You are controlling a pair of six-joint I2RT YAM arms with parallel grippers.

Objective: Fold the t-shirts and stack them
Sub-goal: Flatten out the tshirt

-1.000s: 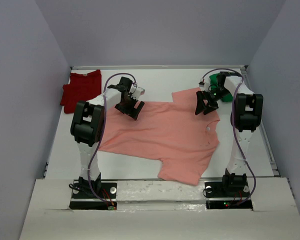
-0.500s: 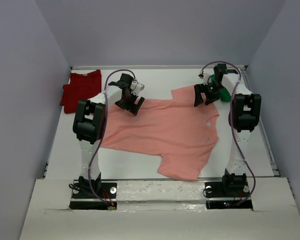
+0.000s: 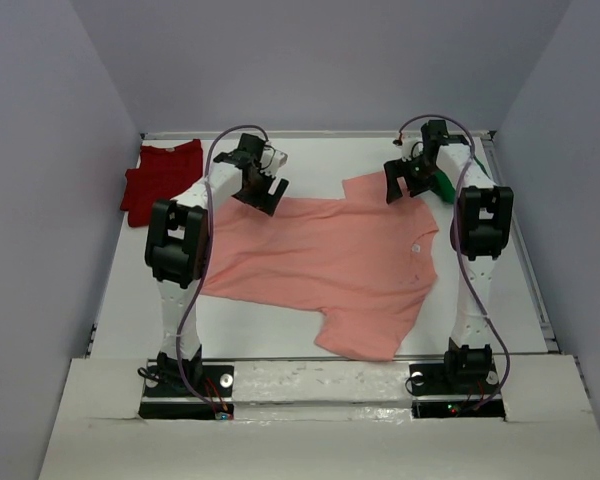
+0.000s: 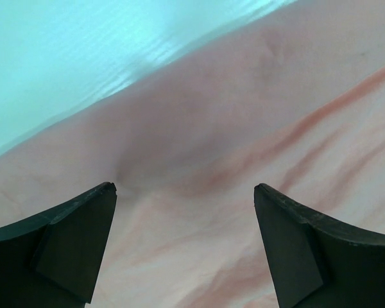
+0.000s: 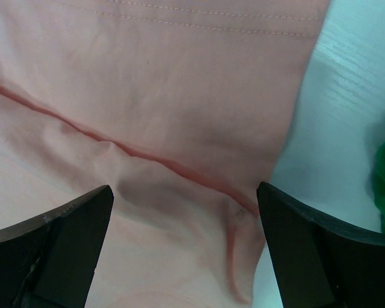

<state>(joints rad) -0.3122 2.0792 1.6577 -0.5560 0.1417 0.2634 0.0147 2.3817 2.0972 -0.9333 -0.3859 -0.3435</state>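
1. Lying spread across the middle of the table [image 3: 320, 160], a salmon t-shirt [image 3: 320, 265] is recorded, its far edge beneath both pincers. Part of its left side is covered by the left arm [image 3: 175, 245].
2. The left pincer [image 4: 185, 192] is noted as released, fingers wide apart over the shirt's far edge, where cloth meets bare table. Only the fingertips are shown in the wrist view. Whether they touch the cloth cannot be told.
3. The right pincer [image 5: 185, 192] is likewise released, held over a stitched sleeve hem. A raised crease is seen running between its fingers.
4. A green item [image 3: 444, 187] is logged at the far right, just beside the right pincer. It is largely hidden by the right arm from above and cut off at the frame edge in the right wrist view. What kind of thing it is cannot be made out.
5. A red t-shirt [image 3: 160, 178] is noted in the far left corner, rumpled, close to the salmon one. How it is folded is hard to judge.
6. Purple cables [image 3: 213, 170] are seen looped over each arm.
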